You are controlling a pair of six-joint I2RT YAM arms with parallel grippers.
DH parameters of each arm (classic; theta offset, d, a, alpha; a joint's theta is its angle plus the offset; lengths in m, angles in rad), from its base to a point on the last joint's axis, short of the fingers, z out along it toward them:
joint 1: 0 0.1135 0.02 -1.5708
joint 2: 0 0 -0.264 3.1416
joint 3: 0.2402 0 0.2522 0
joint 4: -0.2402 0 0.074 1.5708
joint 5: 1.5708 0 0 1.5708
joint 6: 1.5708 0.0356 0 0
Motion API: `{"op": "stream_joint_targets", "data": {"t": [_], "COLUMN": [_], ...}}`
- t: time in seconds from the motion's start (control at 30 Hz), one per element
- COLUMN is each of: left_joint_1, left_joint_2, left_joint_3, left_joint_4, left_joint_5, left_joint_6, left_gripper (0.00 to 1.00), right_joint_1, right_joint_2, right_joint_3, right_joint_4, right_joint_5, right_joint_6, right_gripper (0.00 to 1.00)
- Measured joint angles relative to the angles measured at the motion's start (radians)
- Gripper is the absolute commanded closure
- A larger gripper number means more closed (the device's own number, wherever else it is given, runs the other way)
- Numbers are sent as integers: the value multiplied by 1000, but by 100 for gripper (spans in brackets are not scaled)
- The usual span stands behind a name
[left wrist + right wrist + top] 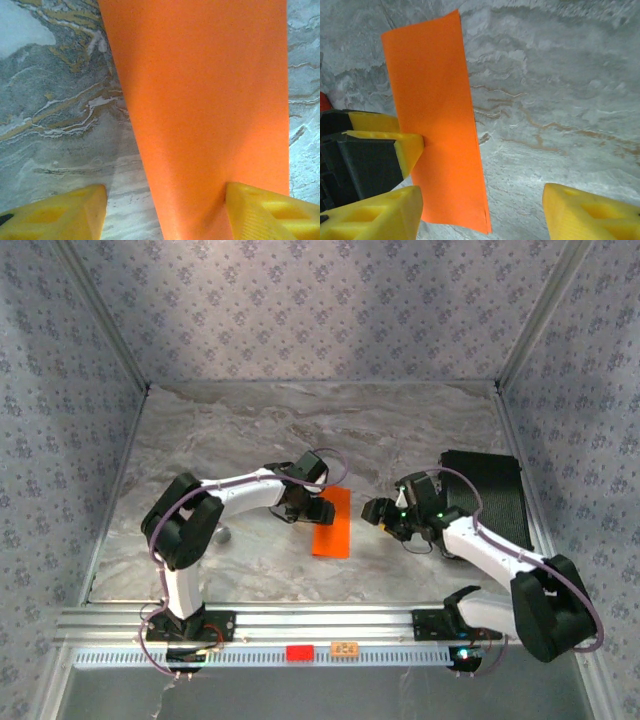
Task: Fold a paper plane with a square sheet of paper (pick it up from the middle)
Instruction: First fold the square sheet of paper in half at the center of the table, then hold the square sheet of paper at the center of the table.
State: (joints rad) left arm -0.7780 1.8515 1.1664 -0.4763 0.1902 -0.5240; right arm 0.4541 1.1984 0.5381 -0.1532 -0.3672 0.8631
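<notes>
The square sheet of paper (pixel 333 525) is bright orange and lies flat on the marble table, folded in half into a long narrow rectangle (pixel 432 115), not a plane shape. My left gripper (pixel 310 508) stands open at its left long edge. In the left wrist view (pixel 165 220) one yellow fingertip (pixel 270 210) rests on the paper (pixel 205 100) and the other (pixel 55 215) is over bare table. My right gripper (pixel 378 512) hovers open just right of the paper, its midpoint (pixel 482 217) level with the paper's middle, with nothing between its fingers.
A black mat (pixel 490 495) lies at the right of the table, behind the right arm. A small red block (pixel 300 652) and a small card (pixel 345 648) sit on the front rail. Patterned walls close in the table on three sides.
</notes>
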Motion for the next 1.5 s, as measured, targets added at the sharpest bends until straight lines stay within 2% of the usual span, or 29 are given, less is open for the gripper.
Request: {"op": "stream_joint_targets", "data": {"t": [0.27, 0.37, 0.6, 0.77, 1.07, 1.3, 1.5], "left_joint_1": [2, 2, 2, 2, 2, 29, 37], "left_joint_2": [2, 2, 2, 2, -6, -88, -109], "left_joint_3": [1, 1, 1, 1, -9, -137, -172], "left_joint_4": [0, 0, 2, 2, 17, 178, 286], "left_joint_5": [0, -1, 0, -1, 2, 78, 142], "left_joint_6": [-8, -16, -27, -31, -61, -171, -241], "left_gripper": [37, 37, 37, 37, 34, 33, 35], "right_joint_1": [70, 95, 129, 140, 138, 111, 87], "right_joint_2": [144, 195, 303, 354, 393, 399, 399], "right_joint_3": [31, 45, 76, 82, 121, 153, 143], "right_joint_4": [98, 129, 186, 207, 137, 39, 47], "right_joint_5": [-42, -47, -62, -76, -75, -95, -129], "right_joint_6": [21, 23, 24, 23, -60, -174, -172], "right_gripper": [77, 81, 85, 92, 98, 97, 97]}}
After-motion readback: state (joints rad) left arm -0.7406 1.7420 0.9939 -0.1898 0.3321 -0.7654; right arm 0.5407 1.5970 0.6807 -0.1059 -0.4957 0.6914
